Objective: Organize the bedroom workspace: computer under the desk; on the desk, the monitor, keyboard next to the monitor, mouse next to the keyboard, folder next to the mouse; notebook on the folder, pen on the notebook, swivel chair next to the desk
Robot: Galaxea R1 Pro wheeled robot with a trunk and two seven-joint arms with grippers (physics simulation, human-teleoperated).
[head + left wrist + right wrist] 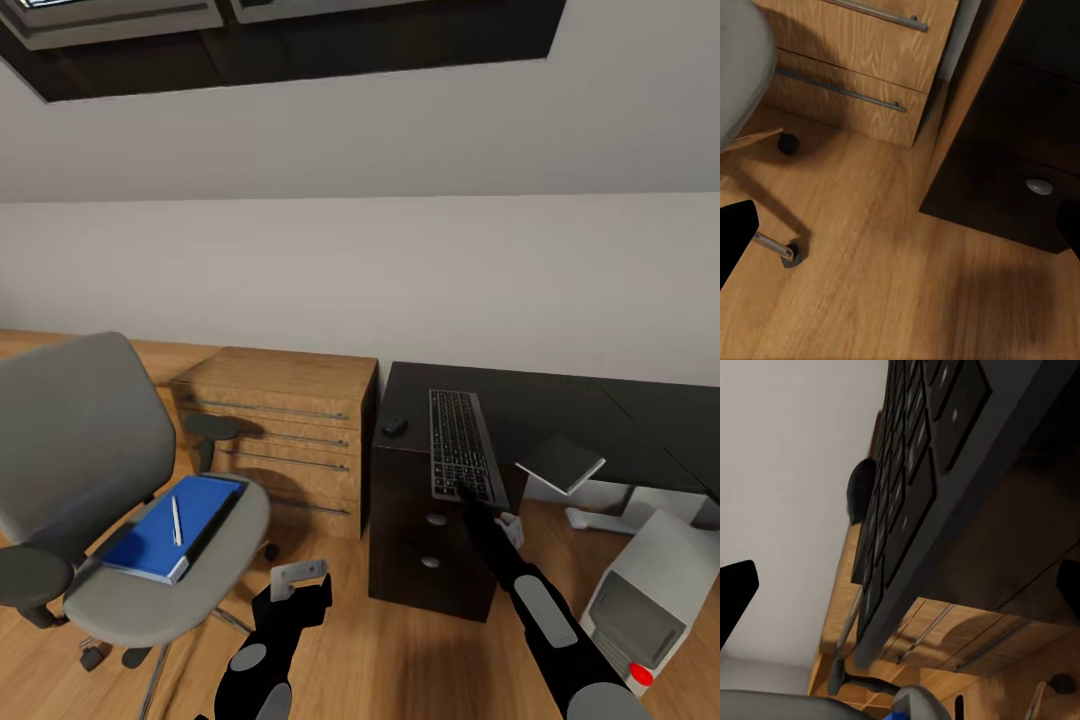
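Black keys of the keyboard (460, 444) lie on the desk (560, 405), its near end overhanging the edge. Whether the right gripper (468, 493) grips that end, I cannot tell. A careless tug could drag it off, knocking the mouse (394, 427).

Desk at right, swivel chair at left, drawer chest between them against the wall.

The keyboard (460, 445) is laid on the desk (560, 400), over the drawer unit (430, 545), with the mouse (395, 427) just to its left and the notebook (561, 463) to its right at the front edge. The computer (650, 595) is set on the floor right of the drawer unit. The folder (170, 527) is laid on the swivel chair (110, 500) seat, the pen (176, 520) on top of it. The drawer chest (285, 430) is placed behind the chair, left of the desk.
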